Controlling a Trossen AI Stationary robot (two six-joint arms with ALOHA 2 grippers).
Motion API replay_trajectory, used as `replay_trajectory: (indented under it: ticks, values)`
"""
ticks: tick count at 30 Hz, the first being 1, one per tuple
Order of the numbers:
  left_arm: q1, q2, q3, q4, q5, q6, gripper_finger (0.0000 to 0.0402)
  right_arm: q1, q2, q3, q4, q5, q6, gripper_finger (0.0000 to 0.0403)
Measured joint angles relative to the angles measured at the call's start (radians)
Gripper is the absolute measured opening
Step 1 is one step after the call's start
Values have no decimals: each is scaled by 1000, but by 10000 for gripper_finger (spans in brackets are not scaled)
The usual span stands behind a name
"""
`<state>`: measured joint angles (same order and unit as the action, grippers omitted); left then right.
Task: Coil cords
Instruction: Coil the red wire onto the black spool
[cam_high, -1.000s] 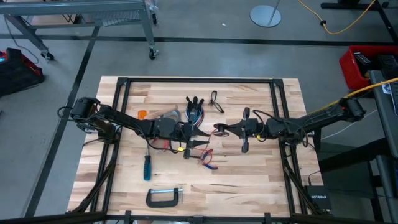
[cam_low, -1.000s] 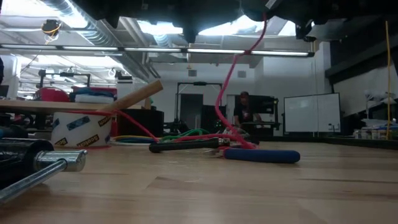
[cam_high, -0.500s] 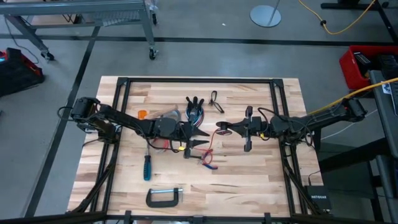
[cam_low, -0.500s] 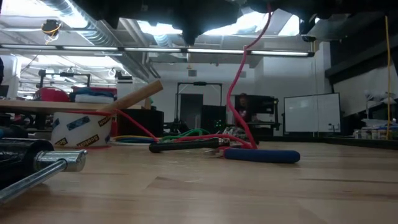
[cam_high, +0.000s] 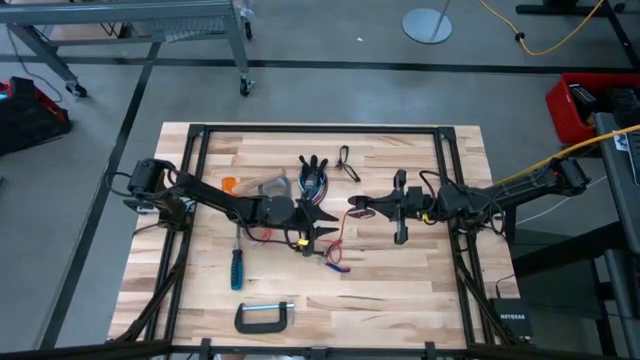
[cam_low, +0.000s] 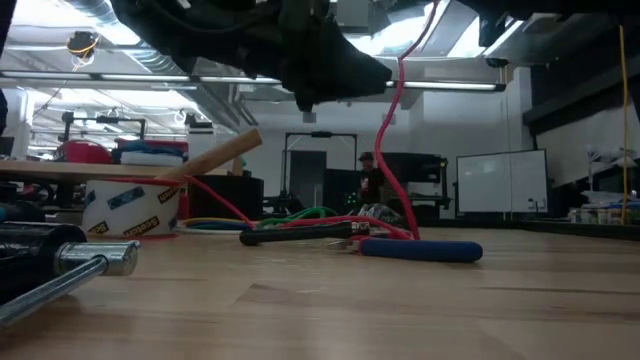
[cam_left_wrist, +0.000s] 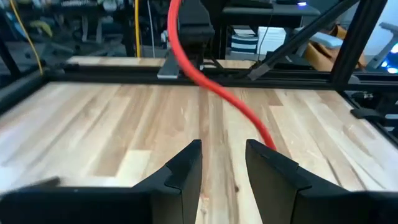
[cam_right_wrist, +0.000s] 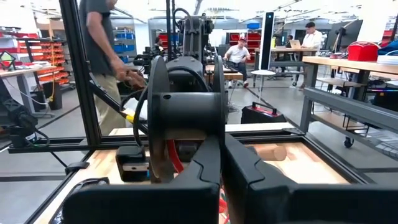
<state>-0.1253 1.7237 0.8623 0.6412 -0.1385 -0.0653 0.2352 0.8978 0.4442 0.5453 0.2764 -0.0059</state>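
A red cord (cam_low: 388, 140) hangs from my right gripper (cam_high: 353, 207), which is shut on a black spool above the table's middle. The cord's lower end (cam_high: 335, 260) lies loose on the wood. My left gripper (cam_left_wrist: 222, 155) is open and low over the table, just left of the cord. It points toward the table's right edge. In the left wrist view the cord (cam_left_wrist: 211, 87) crosses ahead of its fingertips, not between them. A thin black cord (cam_high: 347, 160) lies looped near the far edge. My right gripper holds the black spool at the tips of its two shut fingers, which reach in level from the table's right side. The cord hangs below them in a slack curve, and its lower part (cam_low: 395, 228) lies on the table.
A blue-handled screwdriver (cam_high: 237, 268) and a C-clamp (cam_high: 265, 317) lie toward the near edge. A tape roll (cam_low: 130, 208) sits under my left arm. A bundle of coloured cords (cam_high: 313, 177) lies at the far middle. A black metal frame (cam_high: 190, 200) borders the table.
My left gripper has sunk toward the table and tipped a little downward, still open. The hanging part of the red cord has straightened from a bowed curve to a more upright line, while its lower end has stayed on the wood.
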Motion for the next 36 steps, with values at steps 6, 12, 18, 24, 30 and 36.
replay_trajectory:
  ticks: [6, 12, 18, 24, 30, 36]
  values:
    - [-22, 3, 0, 6, 1, -49, 115, 0, 0, 0, -7, 0, -1, 1]
    - [-45, 3, 0, 9, 8, -75, 115, 0, 2, 0, -25, 1, -3, 1]
    - [-45, 7, 0, 11, 4, -91, 115, 0, 3, 0, -17, 10, -3, 1]
    - [-44, 11, 0, 39, 1, -92, 115, 0, 3, 0, 21, 10, -1, 1]
    - [-43, 43, 0, 89, 0, -92, 115, 0, 3, 0, 61, 10, 0, 1]
    - [-43, 88, 2, 173, 0, -112, 115, 0, 3, 0, 64, 11, 0, 1]
